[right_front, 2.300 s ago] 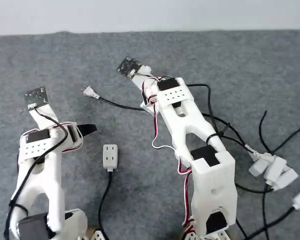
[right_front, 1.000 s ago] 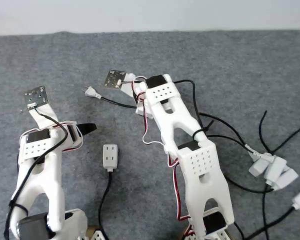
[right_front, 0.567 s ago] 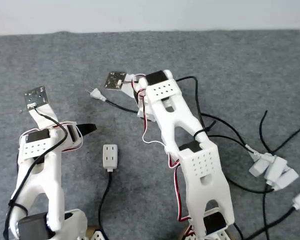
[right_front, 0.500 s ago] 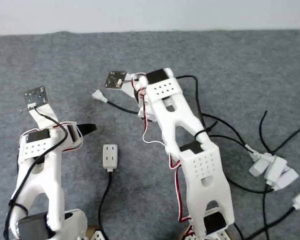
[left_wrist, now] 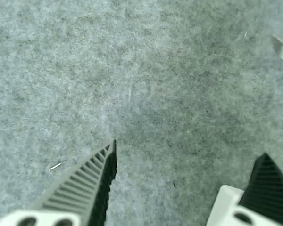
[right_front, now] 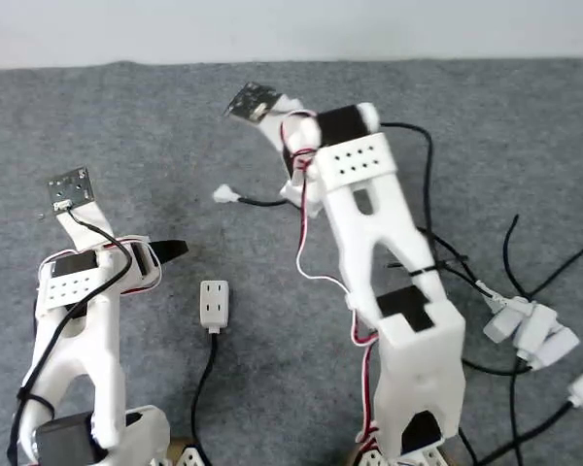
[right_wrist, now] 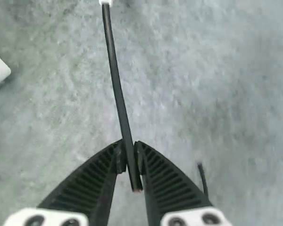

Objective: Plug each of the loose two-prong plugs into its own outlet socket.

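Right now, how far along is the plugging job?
Done: nothing; the socket has nothing in it. In hand: the right gripper is shut on a black cord, its plug apart from the socket. To do: seat that plug, then any others. The left gripper is open over carpet.

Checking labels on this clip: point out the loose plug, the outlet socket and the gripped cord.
plug (right_front: 224, 195): high view, white body.
outlet socket (right_front: 213, 302): high view, slotted face.
cord (right_wrist: 117, 89): right wrist view, bare stretch.
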